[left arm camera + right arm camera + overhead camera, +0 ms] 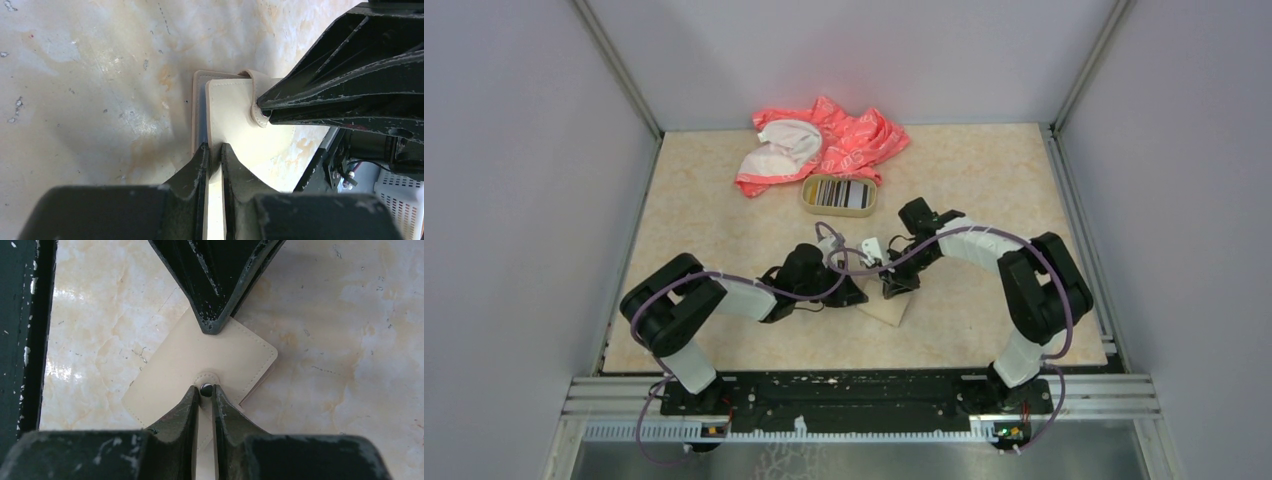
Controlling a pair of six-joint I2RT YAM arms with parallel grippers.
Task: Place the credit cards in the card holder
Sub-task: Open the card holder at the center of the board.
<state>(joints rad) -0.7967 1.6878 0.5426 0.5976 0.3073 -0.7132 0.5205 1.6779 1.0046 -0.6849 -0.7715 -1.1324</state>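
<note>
The beige card holder lies on the table between my two arms. My left gripper is shut on the edge of its cream flap, with the blue lining showing beside it; its tips pinch the flap between them in the left wrist view. My right gripper is shut on the holder's snap tab, right at the metal stud, over the holder's cover. The left gripper's fingers reach in from the top of the right wrist view. The credit cards stand edge-on as stripes in a tan tray farther back.
The tan tray sits behind the arms, near a crumpled pink and white cloth. Grey walls enclose the marbled table on three sides. The two grippers are very close together over the holder.
</note>
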